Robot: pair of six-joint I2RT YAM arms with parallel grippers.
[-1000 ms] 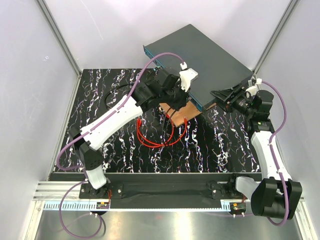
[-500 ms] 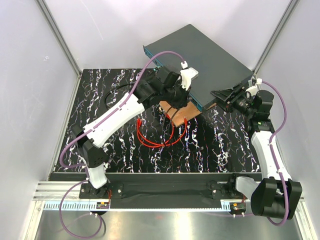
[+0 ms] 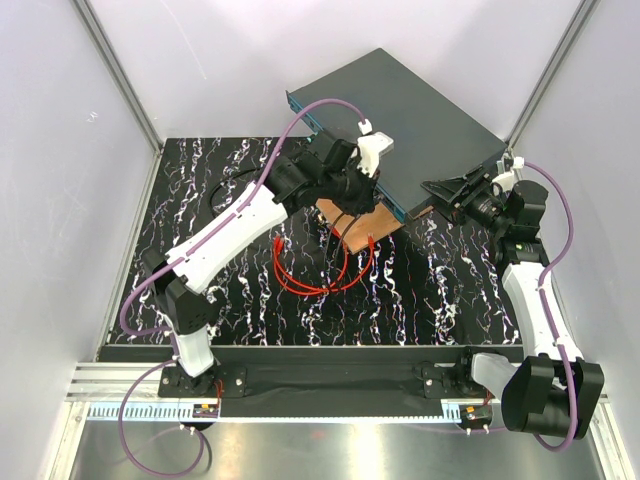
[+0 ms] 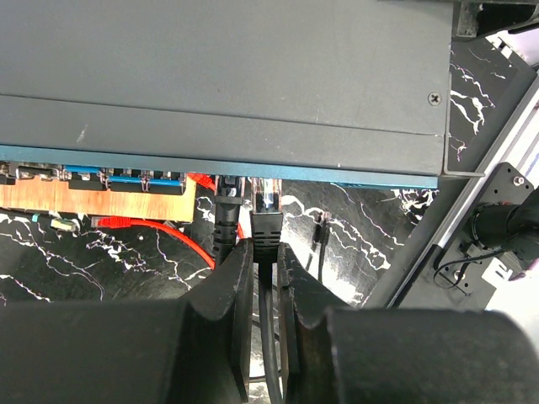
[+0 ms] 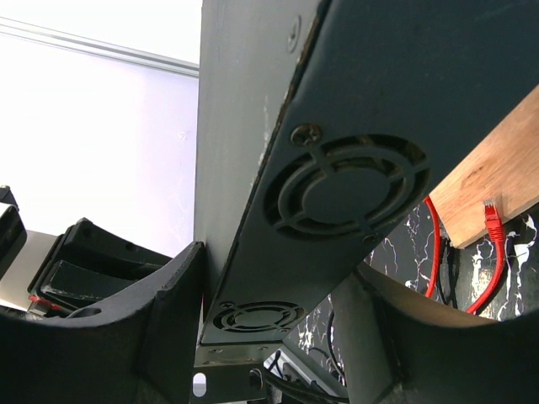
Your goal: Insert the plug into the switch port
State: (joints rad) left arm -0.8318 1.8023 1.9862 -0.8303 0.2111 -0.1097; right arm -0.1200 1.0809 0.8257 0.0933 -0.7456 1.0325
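The switch [image 3: 420, 110] is a flat dark-grey box with a teal front, tilted up on a brown wooden board [image 3: 365, 222]. My left gripper [image 3: 360, 192] is at that front. In the left wrist view it [image 4: 265, 248] is shut on a black-booted connector [image 4: 267, 223] with a clear tip, which sits at the teal face [image 4: 379, 178] beside another black cable. The port row [image 4: 126, 179] lies to the left. The red cable [image 3: 310, 275] loops on the table. One red plug [image 5: 491, 220] rests by the board, apart from both grippers. My right gripper [image 5: 278, 265] clamps the switch's fan-vented side.
Black marbled table top [image 3: 450, 290] with white walls and metal frame posts round it. The red loops lie in front of the board, between the arms. A thin black cable [image 3: 225, 195] curls at the back left. The right arm's wrist shows in the left wrist view [image 4: 505, 227].
My left wrist has shifted slightly along the switch front, still holding the black connector. The right arm and the switch have not moved.
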